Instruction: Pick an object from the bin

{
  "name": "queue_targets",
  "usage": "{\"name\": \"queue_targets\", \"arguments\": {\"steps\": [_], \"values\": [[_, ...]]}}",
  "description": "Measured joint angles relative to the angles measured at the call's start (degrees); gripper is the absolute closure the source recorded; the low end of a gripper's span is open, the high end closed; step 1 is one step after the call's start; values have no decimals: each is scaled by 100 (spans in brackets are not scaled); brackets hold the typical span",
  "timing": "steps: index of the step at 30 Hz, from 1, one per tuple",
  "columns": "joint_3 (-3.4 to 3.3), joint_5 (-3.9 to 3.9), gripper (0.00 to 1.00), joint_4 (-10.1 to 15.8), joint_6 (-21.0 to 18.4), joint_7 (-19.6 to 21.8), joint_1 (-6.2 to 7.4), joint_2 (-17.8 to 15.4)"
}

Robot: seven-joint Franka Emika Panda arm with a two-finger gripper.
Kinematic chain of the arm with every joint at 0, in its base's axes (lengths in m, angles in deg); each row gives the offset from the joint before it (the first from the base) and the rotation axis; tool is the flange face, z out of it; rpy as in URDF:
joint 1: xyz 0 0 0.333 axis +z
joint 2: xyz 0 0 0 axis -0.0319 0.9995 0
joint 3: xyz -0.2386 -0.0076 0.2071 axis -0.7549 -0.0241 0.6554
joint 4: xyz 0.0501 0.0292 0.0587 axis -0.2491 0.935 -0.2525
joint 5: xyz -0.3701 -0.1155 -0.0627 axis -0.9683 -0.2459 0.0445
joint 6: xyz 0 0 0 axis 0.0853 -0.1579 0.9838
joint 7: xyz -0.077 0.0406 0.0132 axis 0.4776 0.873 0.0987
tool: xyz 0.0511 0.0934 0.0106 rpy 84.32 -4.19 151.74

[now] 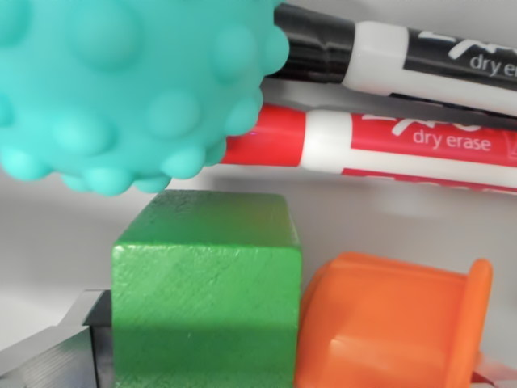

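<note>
Objects crowd the wrist view at very close range. A teal bumpy ball [121, 89] fills the upper left of the frame. Behind it, at the upper right, lie a black dry erase marker [388, 56] and, just below it, a red dry erase marker [380, 145]. A green wooden block [206, 295] sits at lower centre, touching an orange plastic cup [396, 323] lying on its side at lower right. A grey metal gripper finger [56, 356] shows at the lower left beside the block; whether the jaws are apart or closed cannot be told.
</note>
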Motion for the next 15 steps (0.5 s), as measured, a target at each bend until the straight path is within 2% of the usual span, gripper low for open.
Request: {"name": "queue_targets", "arguments": {"steps": [15], "values": [[27,11,100,150,-447,0,-5,-589]]}}
